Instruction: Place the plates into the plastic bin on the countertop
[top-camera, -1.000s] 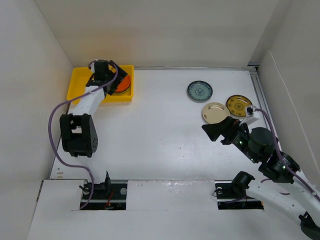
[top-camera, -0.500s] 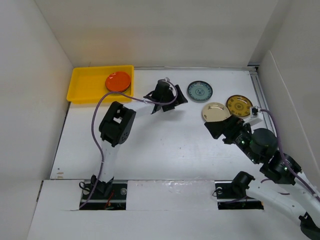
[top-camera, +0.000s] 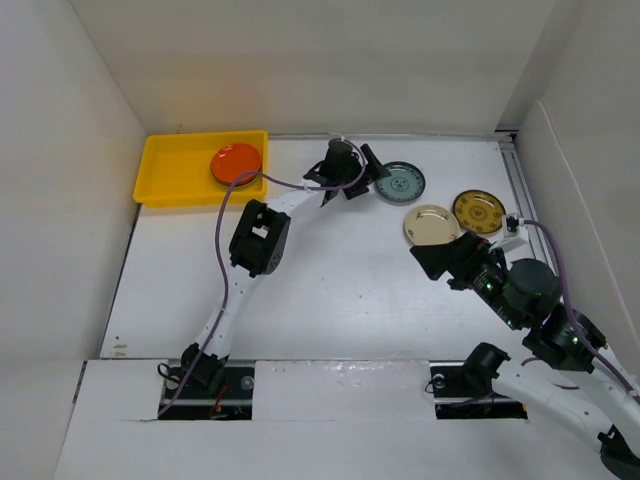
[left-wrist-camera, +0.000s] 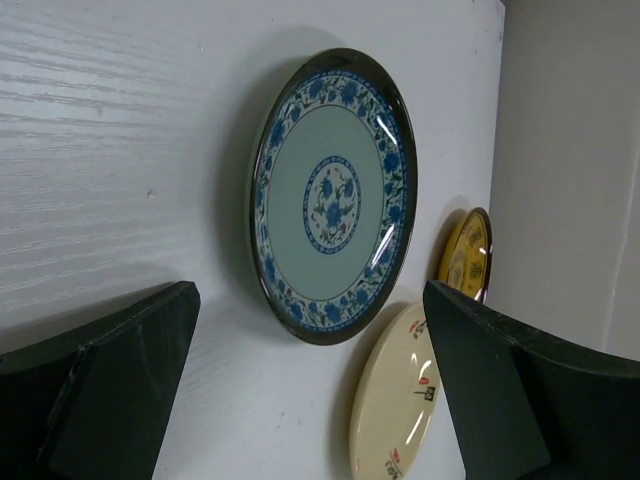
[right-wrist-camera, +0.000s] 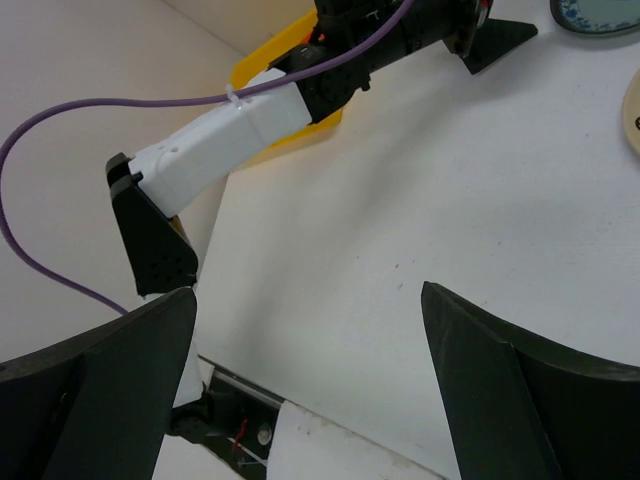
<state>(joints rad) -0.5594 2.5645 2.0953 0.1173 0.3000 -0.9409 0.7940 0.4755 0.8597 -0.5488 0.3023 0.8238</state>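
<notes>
Your left gripper (top-camera: 360, 180) has its fingers spread wide with nothing between them, and it sits low over the countertop (top-camera: 330, 300) just beside the teal patterned plate (top-camera: 400, 182). From the left wrist you see that plate whole, lying flat, framed by the two dark fingers (left-wrist-camera: 110, 380), whose bases are cut off at the bottom edge. Whether either finger touches the plate's rim you cannot tell.

Behind it, the cream plate (top-camera: 430, 224) is cut off by the lower edge of the left wrist view. The brown-and-gold plate (top-camera: 478, 211) shows there only as a thin sliver, so its pattern is hard to read. From above, all three plates lie close together on the right side of the countertop.

Your right gripper (top-camera: 447, 258) is also spread and empty, hanging just at the near edge of the cream plate. Its wrist camera catches only slivers of the teal and cream plates at the right border.

The plastic bin (top-camera: 175, 172) sits in the far left corner, with an orange plate (top-camera: 237, 163) in its right end. Whether anything is stacked beneath that plate you cannot tell. From the right wrist, the left arm hides most of the bin.
</notes>
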